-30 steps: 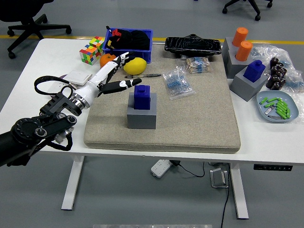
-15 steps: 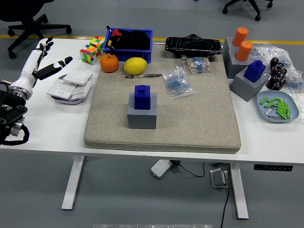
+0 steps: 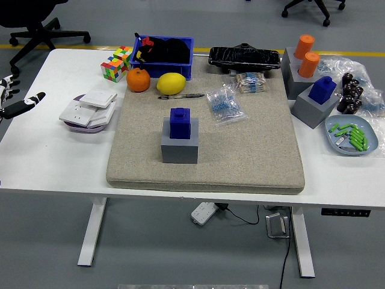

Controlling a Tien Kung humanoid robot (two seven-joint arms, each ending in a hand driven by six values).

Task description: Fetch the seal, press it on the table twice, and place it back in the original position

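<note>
The blue seal (image 3: 180,122) stands upright in its grey block holder (image 3: 180,146) on the beige mat (image 3: 252,150), left of the mat's middle. Nothing touches it. My left hand (image 3: 13,102) shows only at the picture's far left edge, off the table's left end, with its fingers spread and holding nothing. My right arm is out of view.
Behind the seal lie a pen (image 3: 181,96), a lemon (image 3: 171,83), an orange (image 3: 138,79), a colour cube (image 3: 117,64) and a blue bin (image 3: 163,55). White sockets (image 3: 89,109) lie left of the mat. Grey blocks with another blue seal (image 3: 322,88) and orange cylinders (image 3: 307,56) stand at right.
My left hand has drawn back from beside the seal, leftward past the table's left end, until only its fingers show. The seal has not moved.
</note>
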